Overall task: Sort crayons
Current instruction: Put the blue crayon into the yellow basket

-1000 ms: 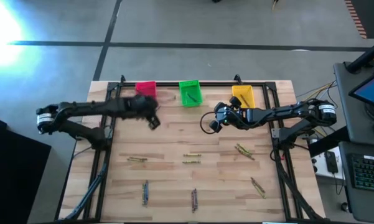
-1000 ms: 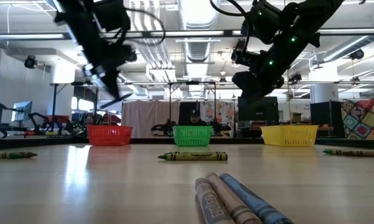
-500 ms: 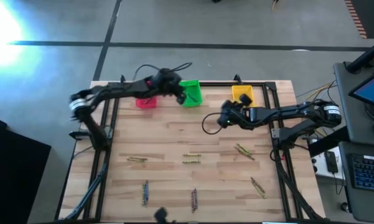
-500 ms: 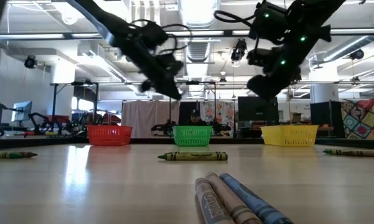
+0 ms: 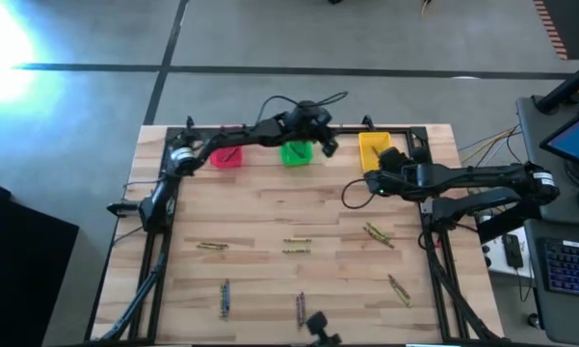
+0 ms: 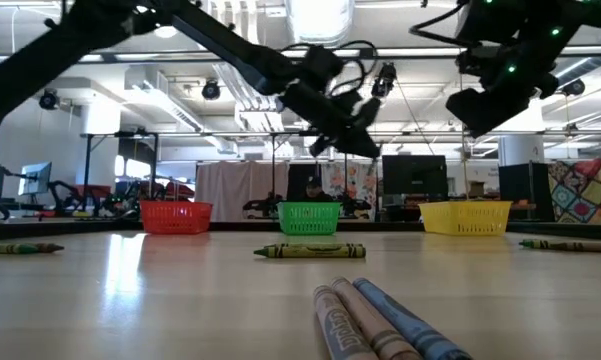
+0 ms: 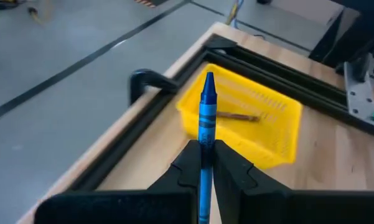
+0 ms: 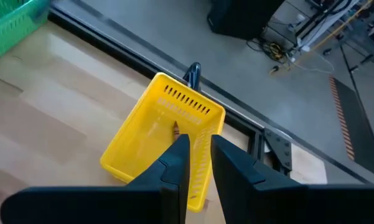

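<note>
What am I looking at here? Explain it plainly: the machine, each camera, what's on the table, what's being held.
This is a robot with two dark arms at a wooden table, sorting crayons. One picture looks straight down from overhead. One looks level across the tabletop. The other two come from cameras on each arm's wrist, looking past its two fingers.

Three bins stand along the far edge: pink, green and yellow. Loose crayons lie scattered across the near half.

The left gripper is shut on a blue crayon, up in the air near the yellow bin, which already holds a brown crayon. The right gripper hovers by that bin, fingers slightly apart, with nothing between them.
</note>
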